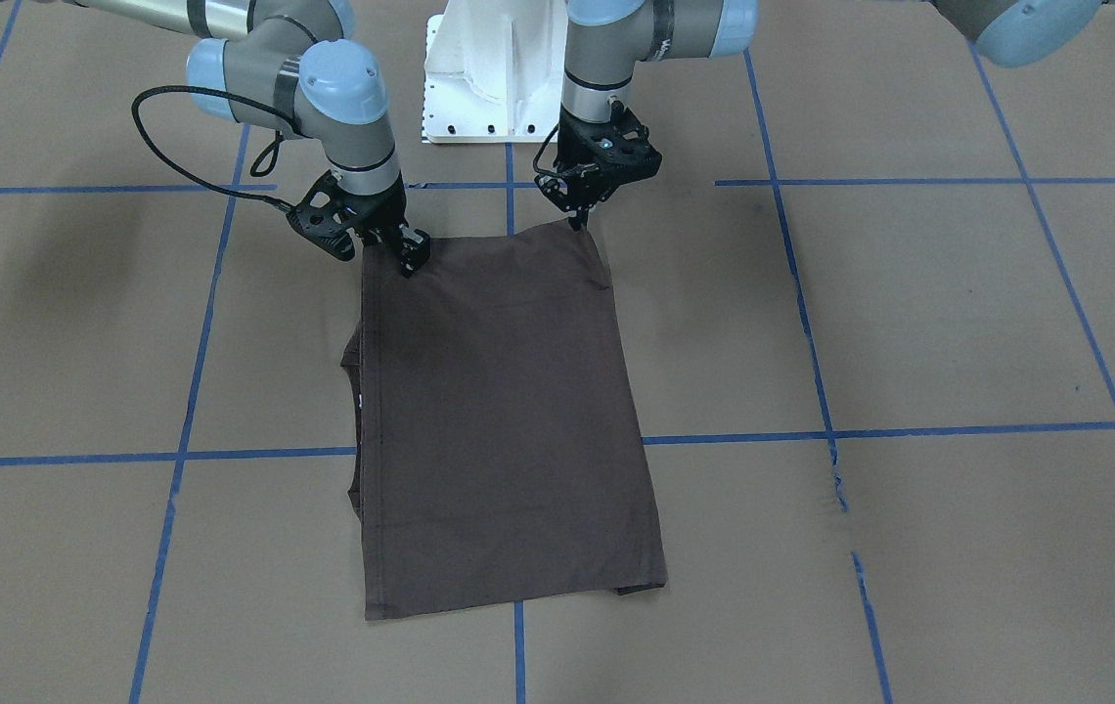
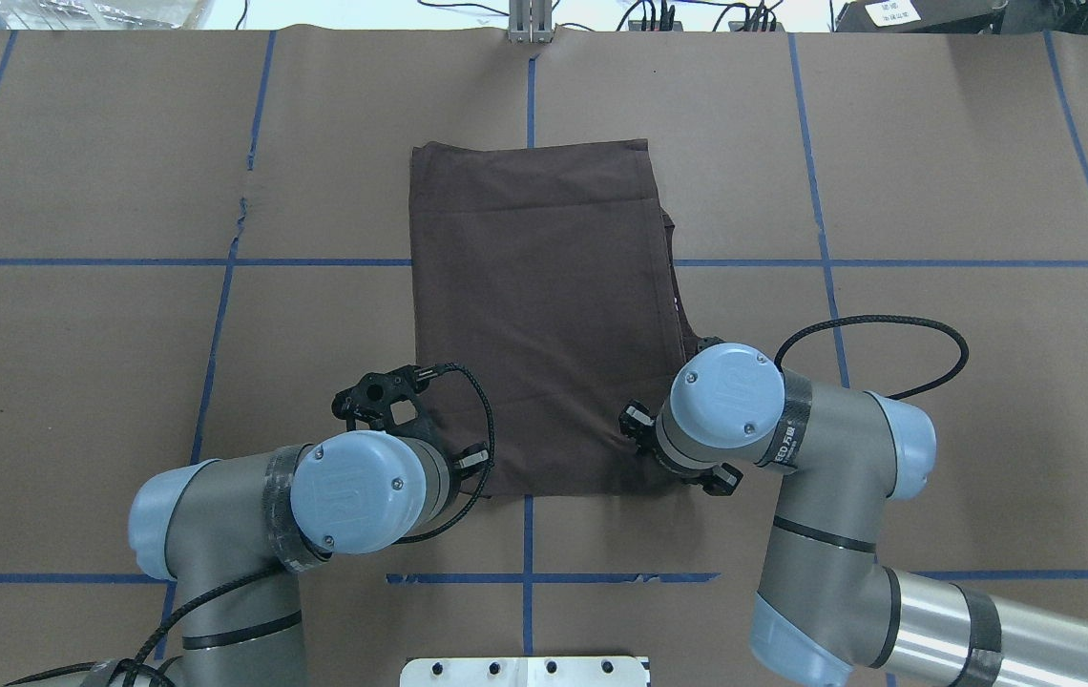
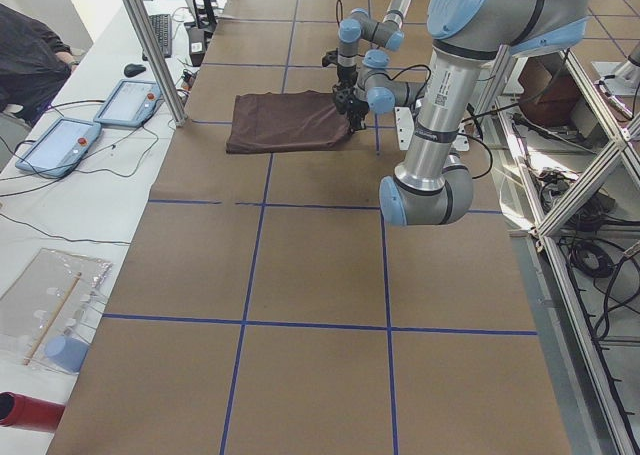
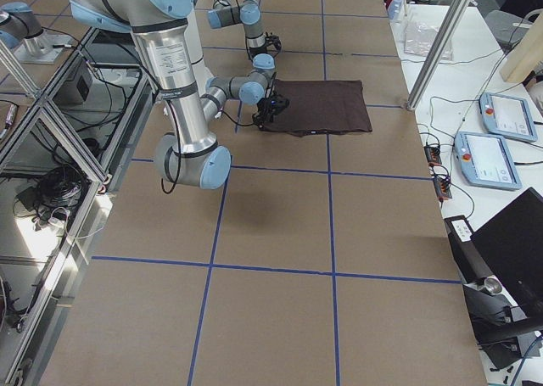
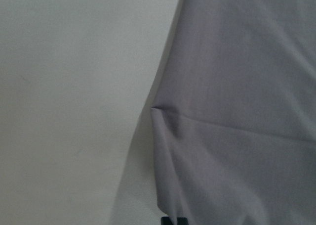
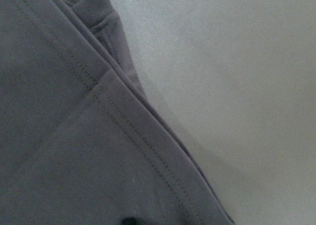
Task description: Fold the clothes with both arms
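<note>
**A:** From overhead, the left gripper [image 1: 579,221] and right gripper [image 1: 411,256] tuck under their own blue wrist caps [image 2: 358,491]. Pinching or not?

**B:** Left one is, right one can't tell tbh. Side views, way too tiny. Wrist cams: just blurry T-shirt [image 5: 237,111], cut off at the frame edges, fingertips [image 5: 174,220] barely peeking in bottom centre.

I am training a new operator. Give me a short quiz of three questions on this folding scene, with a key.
1. True or false: the T-shirt lies fully spread, both sleeves out to the sides.
2. Where do the left gripper and the right gripper stand? A: at the shirt's edge nearest the robot. B: at its far edge. C: high above its middle.
3. Fill in: in the front-facing view, the left gripper shows on the view's ___ side of the right one.
Key: 1 false, it is folded into a rough rectangle; 2 A; 3 right.
</note>
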